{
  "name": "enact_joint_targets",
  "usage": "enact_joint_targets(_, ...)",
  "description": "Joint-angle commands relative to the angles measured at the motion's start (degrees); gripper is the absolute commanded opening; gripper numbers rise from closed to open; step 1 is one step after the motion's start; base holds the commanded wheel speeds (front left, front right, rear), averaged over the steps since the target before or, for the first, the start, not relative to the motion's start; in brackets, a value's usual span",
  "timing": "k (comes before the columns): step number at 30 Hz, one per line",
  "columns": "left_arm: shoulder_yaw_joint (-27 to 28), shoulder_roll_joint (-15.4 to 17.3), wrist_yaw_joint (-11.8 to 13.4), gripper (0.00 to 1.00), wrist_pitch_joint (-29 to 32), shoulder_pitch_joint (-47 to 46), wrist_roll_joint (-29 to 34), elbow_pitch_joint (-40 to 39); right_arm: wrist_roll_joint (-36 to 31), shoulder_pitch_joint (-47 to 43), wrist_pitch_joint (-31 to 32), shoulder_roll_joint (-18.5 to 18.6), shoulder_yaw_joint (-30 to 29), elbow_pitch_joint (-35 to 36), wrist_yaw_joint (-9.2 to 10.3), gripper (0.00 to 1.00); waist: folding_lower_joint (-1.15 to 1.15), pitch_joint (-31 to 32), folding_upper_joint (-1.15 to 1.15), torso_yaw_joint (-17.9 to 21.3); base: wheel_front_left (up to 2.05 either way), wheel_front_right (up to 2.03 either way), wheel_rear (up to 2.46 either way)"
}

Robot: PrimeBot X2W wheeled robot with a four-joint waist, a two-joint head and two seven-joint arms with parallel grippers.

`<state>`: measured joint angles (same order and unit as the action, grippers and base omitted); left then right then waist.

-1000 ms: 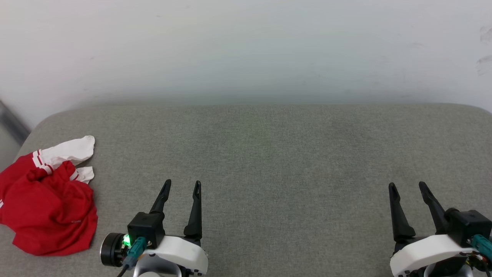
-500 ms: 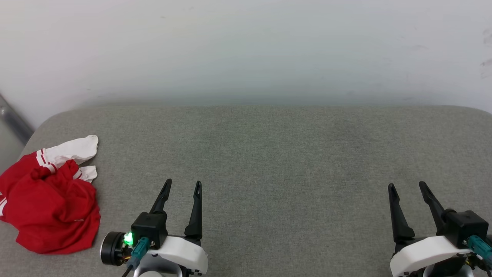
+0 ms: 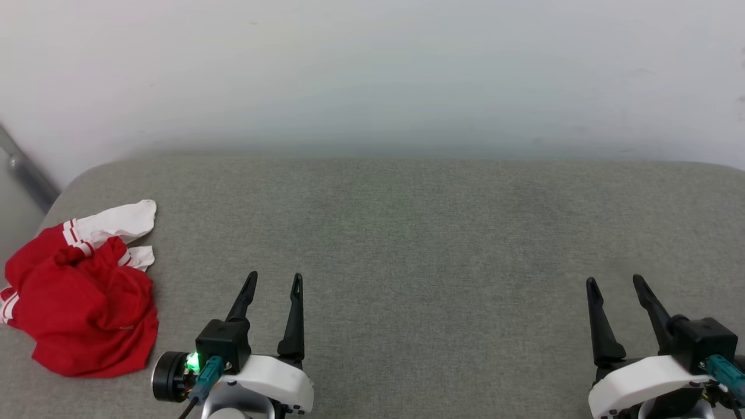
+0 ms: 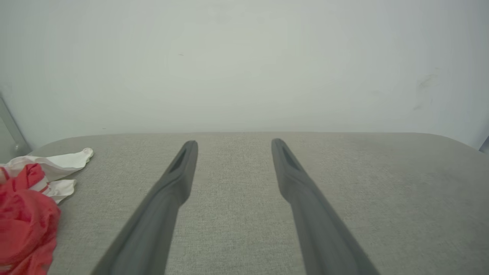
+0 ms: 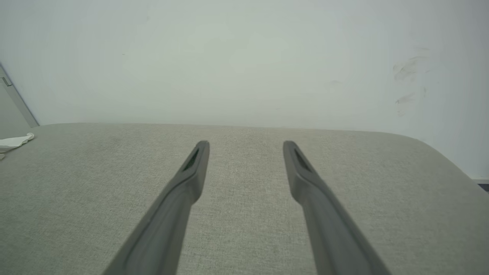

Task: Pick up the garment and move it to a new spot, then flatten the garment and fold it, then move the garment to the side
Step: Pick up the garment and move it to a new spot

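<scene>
While two jaws gape, one garment lies crumpled.

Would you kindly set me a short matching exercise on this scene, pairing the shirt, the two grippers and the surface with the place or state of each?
Column one:
1. red-and-white shirt
2. left gripper
3. right gripper
4. grey fabric surface

Column two:
a. open, at the head view's lower right
b. woven, lying under the shirt
c. crumpled in a heap at the left edge
d. open, near the heap but apart from it

Pairs: 1-c, 2-d, 3-a, 4-b.
</scene>
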<state>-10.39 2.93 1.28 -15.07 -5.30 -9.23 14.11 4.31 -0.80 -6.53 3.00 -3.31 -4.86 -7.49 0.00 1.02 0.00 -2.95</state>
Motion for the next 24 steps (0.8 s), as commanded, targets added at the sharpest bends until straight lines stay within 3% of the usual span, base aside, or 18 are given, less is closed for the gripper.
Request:
enact_joint_targets(1, 0.2, 0.0, 0.3, 1.00, -0.2, -0.7, 0.0, 0.1, -0.2, 0.7, -0.3, -0.2, 0.2, 0.0, 0.00, 1.00, 0.00, -0.1, 0.00, -0.4, 0.00, 0.00, 0.00)
enact_joint_targets(9, 0.9, 0.0, 1.3, 1.00, -0.2, -1.1, -0.5, 0.6, 0.0, 0.8, -0.1, -0.2, 3.0, 0.5, 0.00, 1.00, 0.00, -0.4, 0.00, -5.0, 0.00, 0.00, 0.00)
enact_joint_targets(24, 3.0, 0.0, 1.7, 1.00, -0.2, -1.4, -0.2, -0.1, -1.6, 1.4, 0.9, -0.2, 5.6, 2.4, 0.00, 1.00, 0.00, -1.9, 0.00, -20.3, 0.00, 0.00, 0.00)
